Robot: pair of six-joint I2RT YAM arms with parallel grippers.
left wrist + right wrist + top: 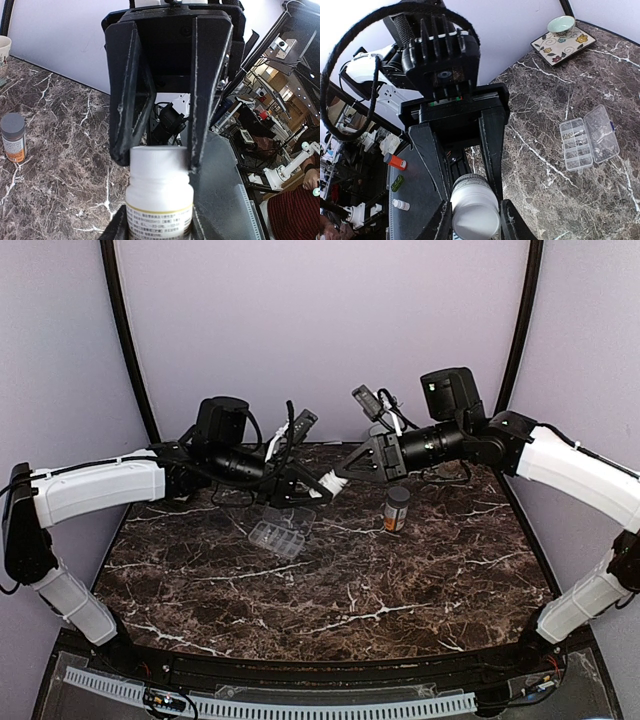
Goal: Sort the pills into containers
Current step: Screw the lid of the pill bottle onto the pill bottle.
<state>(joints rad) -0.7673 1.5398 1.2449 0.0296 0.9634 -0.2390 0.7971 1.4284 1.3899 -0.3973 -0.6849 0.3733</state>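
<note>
White plastic sits at the centre of the overhead view: we see a white pill bottle [325, 484] held sideways above the table [400, 590], between the left claw [300, 488] and the right claw [345, 469]. Just below it, toward the arms' bases, the organizer box [280, 533] lies flat on the marble with its clear lid thrown open. An amber bottle [397, 508] stands apart to its right.

From the left wrist, we find the left claw partly closed around the bottle's labelled body. The right claw's fingers [207, 100] flank the cap [159, 159] and touch it on both sides, as far as we can judge.

From the right wrist, the cap fills the gap between that claw's own fingertips. The box lies well off on the table, compartments up.

We judge the bottle light, stiff and smooth, so it could spin in a loose grip. Body in one claw and cap in the other looks the sound hold. The box seems thin, light and apt to slide, best steadied by its outer wall and never by the hinged lid.
</note>
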